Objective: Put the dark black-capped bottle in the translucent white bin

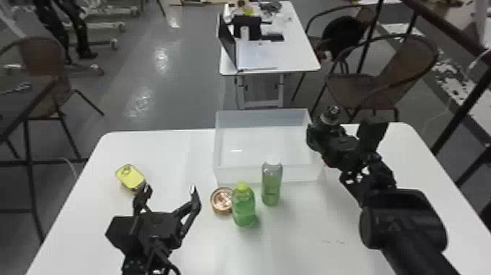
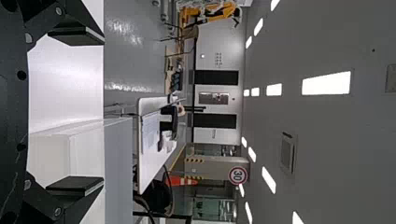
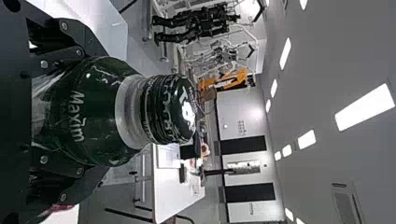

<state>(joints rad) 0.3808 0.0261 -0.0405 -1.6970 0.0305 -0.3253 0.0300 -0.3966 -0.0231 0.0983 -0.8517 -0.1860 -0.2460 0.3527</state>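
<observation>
Right gripper [image 1: 328, 138] at the bin's right side, jaws clenched round the dark black-capped bottle [image 1: 330, 119], cap end up and clear of the grip. Whether the bottle hangs over the translucent white bin [image 1: 268, 174] or just beside it — cannot tell. Left gripper [image 1: 170, 190] above the surface [image 1: 314, 234], left of the bin, jaws spread, nothing between them. Green bottle [image 1: 244, 208] and greyish bottle [image 1: 271, 184] upright in front of the bin; round tin [image 1: 221, 201] beside the green one; yellow-topped tin [image 1: 130, 177] farther left.
</observation>
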